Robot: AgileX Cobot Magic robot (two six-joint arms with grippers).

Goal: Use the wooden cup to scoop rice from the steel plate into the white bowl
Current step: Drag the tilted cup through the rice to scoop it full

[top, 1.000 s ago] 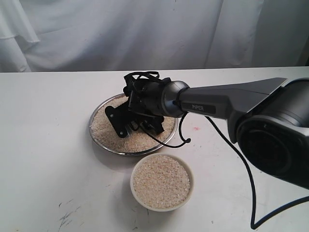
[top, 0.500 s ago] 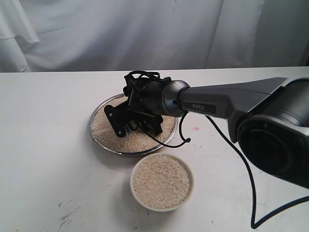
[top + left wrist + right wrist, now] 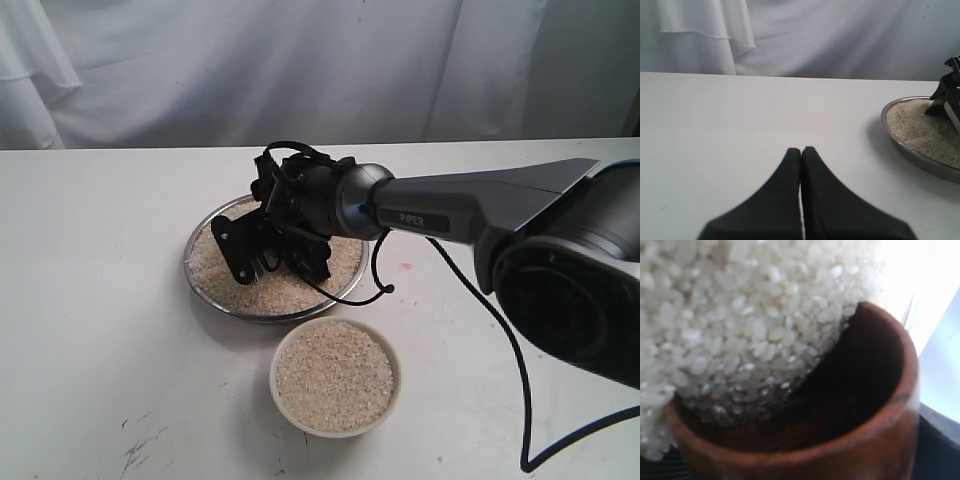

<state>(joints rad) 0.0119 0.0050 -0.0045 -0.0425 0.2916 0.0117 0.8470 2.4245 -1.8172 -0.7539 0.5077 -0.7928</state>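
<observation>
- Rice (image 3: 740, 315) lies inside the tilted wooden cup (image 3: 865, 440) that my right fingers (image 3: 236, 248) grip over the steel plate (image 3: 189, 265).
- My left fingers (image 3: 787, 200) are pressed together, holding nothing.

Small white lettering on the right arm (image 3: 470, 205) reads "PIPER". No other text is legible anywhere.

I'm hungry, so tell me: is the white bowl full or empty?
Nearly full: rice fills the bowl almost up to its rim.

white table (image 3: 90, 300) with dark scuffs (image 3: 140, 445), white curtain (image 3: 300, 70) behind
</observation>
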